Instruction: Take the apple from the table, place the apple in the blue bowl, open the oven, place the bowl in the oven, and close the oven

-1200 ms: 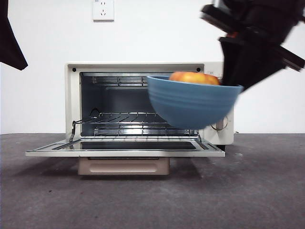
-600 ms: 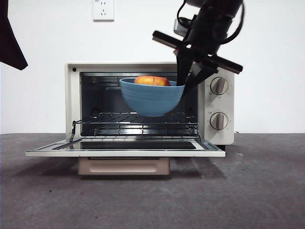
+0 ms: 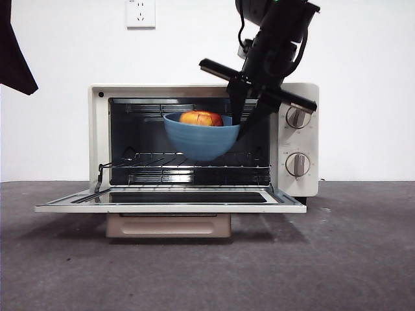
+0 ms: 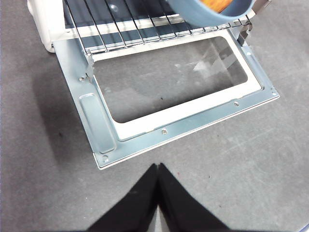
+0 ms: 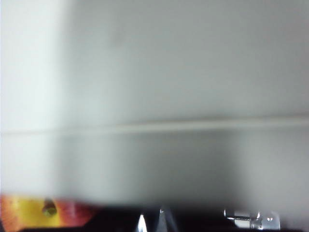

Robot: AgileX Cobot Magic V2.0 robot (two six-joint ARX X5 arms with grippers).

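Observation:
The blue bowl [image 3: 200,139] hangs in the mouth of the open oven [image 3: 97,129], just above the wire rack [image 3: 188,159]. The apple [image 3: 201,118] lies inside the bowl, its top showing over the rim. My right gripper [image 3: 238,123] reaches down from the upper right and is shut on the bowl's right rim. The right wrist view is blurred and shows only the apple [image 5: 34,212] at its edge. My left gripper [image 4: 158,166] is shut and empty above the table [image 4: 270,159], in front of the lowered oven door [image 4: 183,123]. The left wrist view also catches the bowl [image 4: 203,12].
The oven door [image 3: 168,207] lies flat and open, jutting out over the table [image 3: 324,259]. Two grey knobs [image 3: 297,141] sit on the oven's right panel, close to the right arm. The left arm [image 3: 13,52] waits at the top left. A wall socket [image 3: 141,13] is above.
The right gripper has carried the bowl with the apple leftward and away from the camera, from in front of the oven's right side into the oven opening. The left arm has not moved.

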